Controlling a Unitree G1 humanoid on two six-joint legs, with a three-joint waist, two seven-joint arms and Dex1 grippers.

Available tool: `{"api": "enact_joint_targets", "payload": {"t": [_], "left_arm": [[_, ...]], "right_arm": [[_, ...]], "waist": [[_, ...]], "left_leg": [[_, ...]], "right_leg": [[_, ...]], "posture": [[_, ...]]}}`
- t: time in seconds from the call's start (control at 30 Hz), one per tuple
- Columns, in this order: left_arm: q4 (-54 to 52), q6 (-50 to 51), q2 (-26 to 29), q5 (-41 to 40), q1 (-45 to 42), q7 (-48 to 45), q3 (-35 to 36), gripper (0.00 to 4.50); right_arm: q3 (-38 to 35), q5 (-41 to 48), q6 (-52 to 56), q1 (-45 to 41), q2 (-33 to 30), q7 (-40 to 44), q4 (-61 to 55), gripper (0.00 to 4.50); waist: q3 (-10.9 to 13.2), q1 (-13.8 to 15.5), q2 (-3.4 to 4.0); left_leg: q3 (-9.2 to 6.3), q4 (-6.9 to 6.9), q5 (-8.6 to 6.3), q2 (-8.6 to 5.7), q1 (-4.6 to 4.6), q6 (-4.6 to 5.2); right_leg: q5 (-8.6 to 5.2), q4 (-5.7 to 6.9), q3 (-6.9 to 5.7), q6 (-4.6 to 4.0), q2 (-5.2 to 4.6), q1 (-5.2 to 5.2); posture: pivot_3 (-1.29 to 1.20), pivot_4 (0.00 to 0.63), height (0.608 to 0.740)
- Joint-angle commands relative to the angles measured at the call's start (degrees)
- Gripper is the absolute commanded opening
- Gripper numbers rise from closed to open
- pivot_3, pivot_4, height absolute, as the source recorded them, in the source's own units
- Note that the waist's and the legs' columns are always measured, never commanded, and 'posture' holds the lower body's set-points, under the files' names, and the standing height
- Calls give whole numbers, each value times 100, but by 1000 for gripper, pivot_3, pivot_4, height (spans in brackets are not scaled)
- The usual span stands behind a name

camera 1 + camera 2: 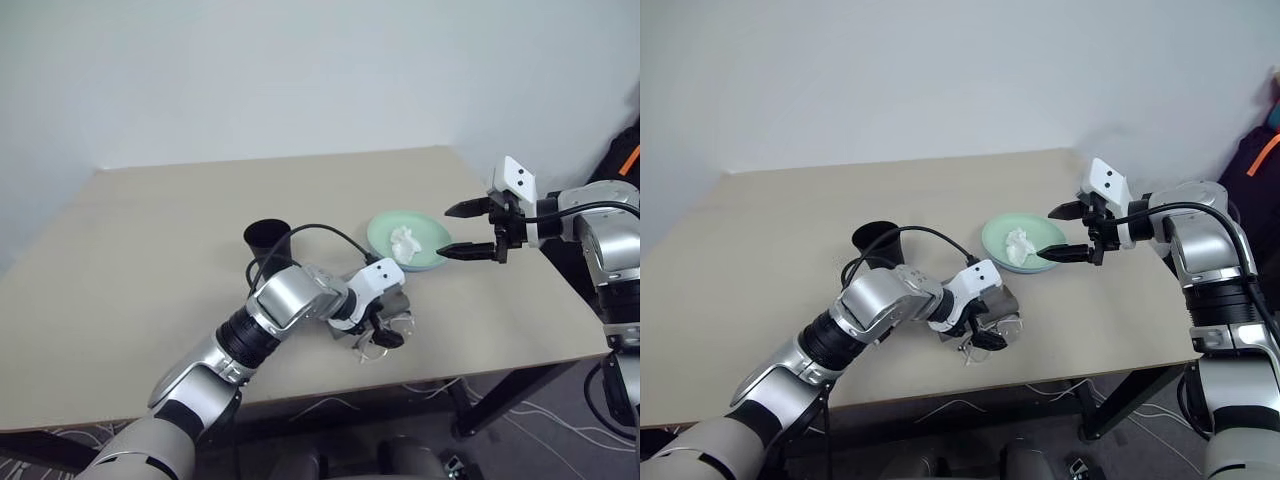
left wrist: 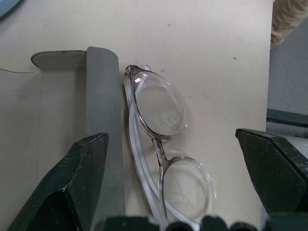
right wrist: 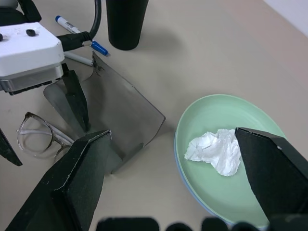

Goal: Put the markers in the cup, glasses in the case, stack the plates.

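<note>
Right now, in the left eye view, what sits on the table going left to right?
Cup → left tool over the glasses and case → green plate holding a crumpled tissue → right tool, open, at the plate's right edge.

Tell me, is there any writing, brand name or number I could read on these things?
No legible text anywhere.
Blue-capped marker: dark marks on its white barrel, too small to read.
Black cup, grey case, glasses, green plate and crumpled tissue: no lettering visible.
</note>
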Motion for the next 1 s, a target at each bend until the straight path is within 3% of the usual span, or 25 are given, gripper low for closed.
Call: {"api": "enact_joint_targets", "payload": {"t": [0.03, 0.1, 0.2, 0.57, 0.6, 1.0], "left_arm": [[95, -89, -30, 169, -159, -39, -39, 4500], [112, -97, -45, 204, -168, -70, -46, 4500], [122, -121, -54, 262, -203, -120, -61, 3891], [172, -171, -41, 398, -282, -293, -37, 201], [166, -165, -40, 399, -276, -299, -41, 45], [-46, -252, 121, 444, -344, -557, -115, 45]], "right_arm": [[-92, 114, -9, -76, -66, -48, -202, 4454], [-95, 114, -14, -68, -82, -66, -201, 4454], [-93, 131, -6, -56, -96, -84, -220, 4500], [-82, 132, -13, -87, -103, -118, -202, 4500], [-81, 131, -14, -91, -103, -119, -201, 4500], [-39, 103, -26, -112, -88, -152, -178, 4500]], "waist": [[0, 1, 0], [0, 0, 0], [0, -2, 0], [0, -1, 0], [0, -1, 0], [0, -4, 0]], "left_leg": [[-1, 1, 1, 0, 0, 1], [0, 4, 2, -1, 0, 2], [0, 5, 2, -1, 0, 3], [-3, -8, 2, -2, -4, 4], [-3, -7, 2, -2, -4, 4], [-3, -5, 2, -2, -3, 4]], "right_leg": [[0, 0, 0, 0, 0, 1], [0, -1, 1, 0, 0, 2], [0, 0, 0, 0, 0, 2], [0, 0, 1, 0, 0, -6], [0, 0, 0, 0, 0, -6], [0, 2, 0, 1, 0, -5]], "posture": [[0, 0, 727], [0, 0, 727], [0, 0, 727], [0, 0, 727], [0, 0, 727], [0, 0, 727]]}}
